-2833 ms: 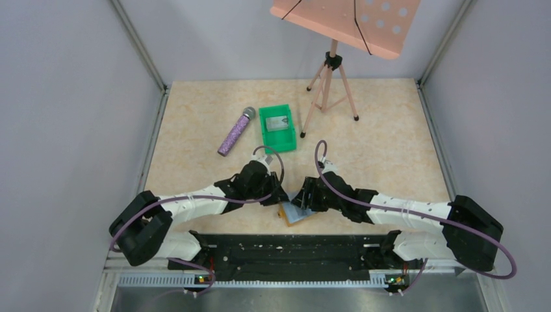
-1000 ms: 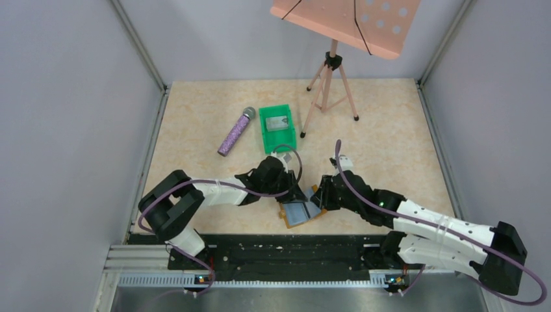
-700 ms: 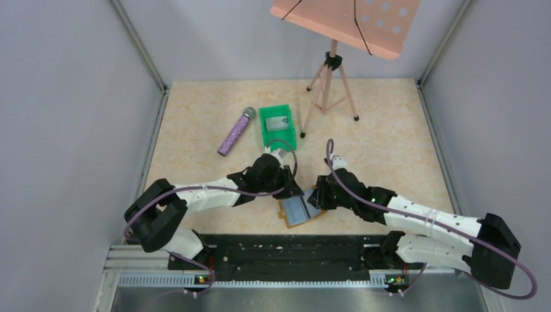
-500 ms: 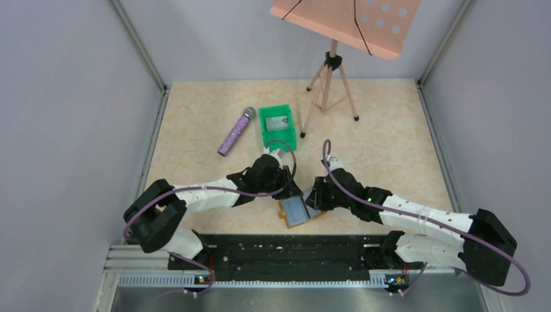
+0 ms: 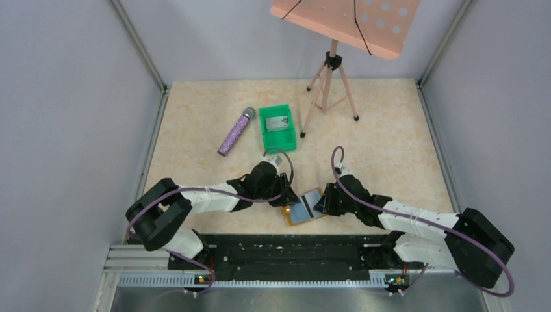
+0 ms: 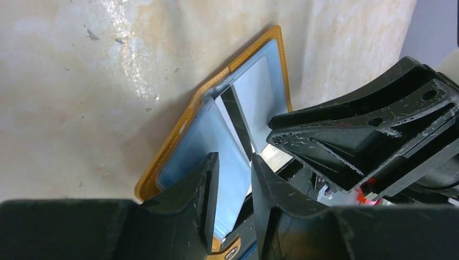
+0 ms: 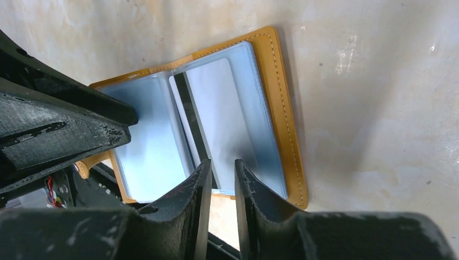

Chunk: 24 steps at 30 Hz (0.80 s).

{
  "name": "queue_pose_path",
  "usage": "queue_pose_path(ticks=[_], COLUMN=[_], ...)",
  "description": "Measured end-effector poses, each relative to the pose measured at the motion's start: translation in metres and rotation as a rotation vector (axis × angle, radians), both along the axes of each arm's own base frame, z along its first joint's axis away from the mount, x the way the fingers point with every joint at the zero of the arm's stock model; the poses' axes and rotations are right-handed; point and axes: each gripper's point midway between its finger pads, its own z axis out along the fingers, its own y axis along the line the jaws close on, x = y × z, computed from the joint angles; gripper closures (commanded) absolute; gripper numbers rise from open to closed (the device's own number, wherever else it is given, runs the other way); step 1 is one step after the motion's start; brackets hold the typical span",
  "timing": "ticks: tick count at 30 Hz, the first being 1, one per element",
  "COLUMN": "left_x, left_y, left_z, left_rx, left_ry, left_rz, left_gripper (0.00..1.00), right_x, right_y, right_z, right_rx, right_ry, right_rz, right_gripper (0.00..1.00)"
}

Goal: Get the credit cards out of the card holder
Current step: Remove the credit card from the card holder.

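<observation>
Overhead, a mottled beige surface [image 5: 390, 130] walled in matte grey, with a sparkly purple microphone [image 5: 235, 131], green plastic bin [image 5: 277, 127] and pink perforated music stand [image 5: 338, 26] well beyond the card holder [image 5: 303, 207], lying open near the front edge between both arms. Closer, from the wrists: stitched tan leather, glossy blue-grey pockets, one flat silvery credit card [image 7: 216, 108] with a dark stripe in a pocket. Narrowly parted over those pockets, left fingers [image 6: 203, 195] and right fingers [image 7: 195, 200] alike; grip on anything impossible to tell
</observation>
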Motion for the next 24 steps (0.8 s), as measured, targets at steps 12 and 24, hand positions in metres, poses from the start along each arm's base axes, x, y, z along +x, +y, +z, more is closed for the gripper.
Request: queue_pose_path(ticks=[12, 24], left_x=[-0.001, -0.008], left_y=[-0.003, -0.004], left_z=[-0.003, -0.020], left_rx=[0.019, 0.047], left_ry=[0.002, 0.022], left_rz=[-0.012, -0.013], left_gripper=[0.69, 0.71], right_x=[0.000, 0.005], right_y=[0.002, 0.013], right_z=[0.002, 0.012], right_rx=[0.022, 0.033], right_ry=[-0.005, -0.016], right_rz=[-0.001, 0.033], right_gripper=[0.76, 0.75])
